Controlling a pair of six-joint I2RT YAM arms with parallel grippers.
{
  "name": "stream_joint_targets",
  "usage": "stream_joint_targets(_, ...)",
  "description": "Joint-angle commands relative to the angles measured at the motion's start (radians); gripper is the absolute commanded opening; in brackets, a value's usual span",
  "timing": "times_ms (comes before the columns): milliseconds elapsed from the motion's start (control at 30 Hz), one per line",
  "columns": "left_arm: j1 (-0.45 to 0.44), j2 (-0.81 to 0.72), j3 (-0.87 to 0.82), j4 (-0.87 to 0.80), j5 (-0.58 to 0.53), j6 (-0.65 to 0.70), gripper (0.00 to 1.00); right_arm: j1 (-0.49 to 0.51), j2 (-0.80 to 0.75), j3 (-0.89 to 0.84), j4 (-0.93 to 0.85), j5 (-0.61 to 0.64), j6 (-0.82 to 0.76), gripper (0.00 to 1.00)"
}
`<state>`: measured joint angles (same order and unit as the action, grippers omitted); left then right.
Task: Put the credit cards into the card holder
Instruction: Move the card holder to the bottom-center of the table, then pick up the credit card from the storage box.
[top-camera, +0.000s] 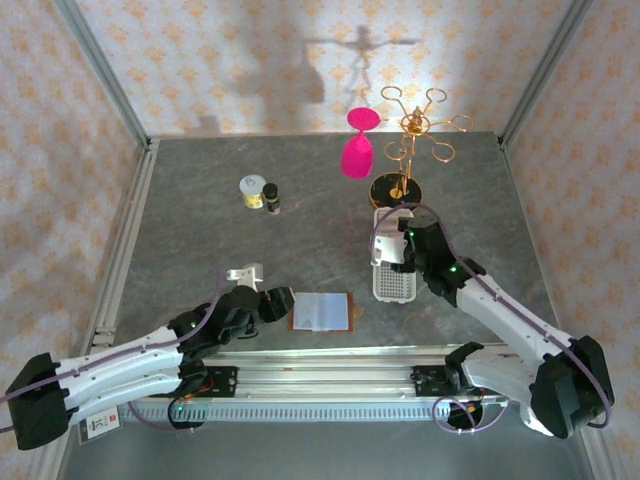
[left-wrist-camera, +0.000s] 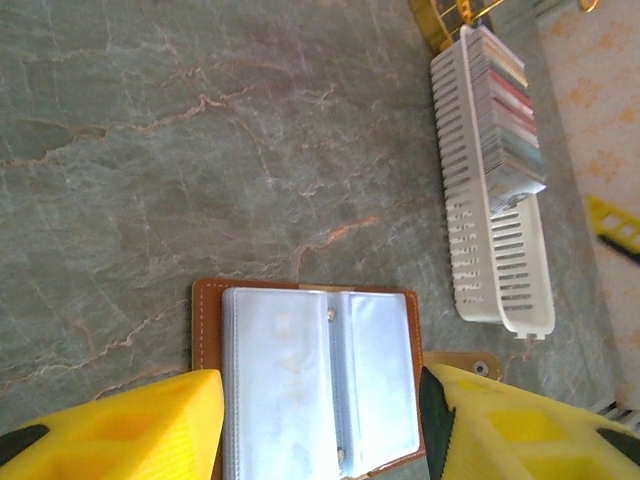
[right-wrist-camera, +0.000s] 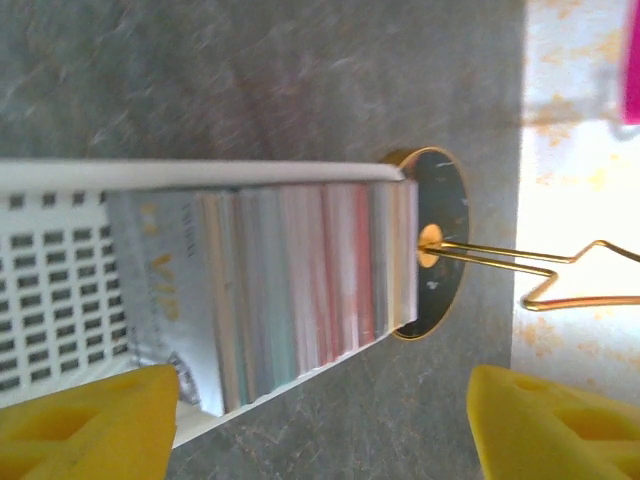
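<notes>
Because the credit cards (right-wrist-camera: 290, 290) stand packed on edge in the white tray (right-wrist-camera: 60, 270), the right fingers (right-wrist-camera: 90, 420) spread wide astride them, while the part-open left fingers (left-wrist-camera: 130, 430) hover above the opened card holder's left edge, seemingly ready to steady it.

The card holder (top-camera: 320, 312) lies open near the front edge of the table (top-camera: 200, 250). Right of it, farther back, lies a tray (top-camera: 393, 284) (credit cards (left-wrist-camera: 505, 110) stand in its far end), a stand (top-camera: 398, 188) just behind.
</notes>
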<state>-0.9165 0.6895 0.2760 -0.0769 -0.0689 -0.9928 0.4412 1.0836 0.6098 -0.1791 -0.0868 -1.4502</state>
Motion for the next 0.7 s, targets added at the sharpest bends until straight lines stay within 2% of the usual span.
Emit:
stream_joint_targets(0,-0.004,-0.041,-0.024,-0.056,-0.031,0.022,0.56,-0.015,0.025,-0.022,0.061,-0.053,-0.064,0.81)
stream_joint_targets(100,-0.004,-0.059,-0.035,-0.055,-0.017,0.022,0.57,-0.016,0.06,-0.016,0.087,-0.07,-0.053,0.87)
stream_joint_targets(233,-0.004,-0.059,-0.045,-0.057,-0.011,0.018,0.57,-0.017,0.122,-0.024,0.153,-0.061,-0.047,0.9)
stream_joint_targets(467,-0.005,-0.053,-0.06,-0.029,-0.004,0.008,0.57,-0.022,0.232,0.002,0.211,-0.067,-0.022,0.9)
stream_joint_targets(667,-0.004,-0.035,-0.059,-0.026,-0.007,0.009,0.57,-0.024,0.285,0.025,0.235,-0.045,-0.026,0.86)
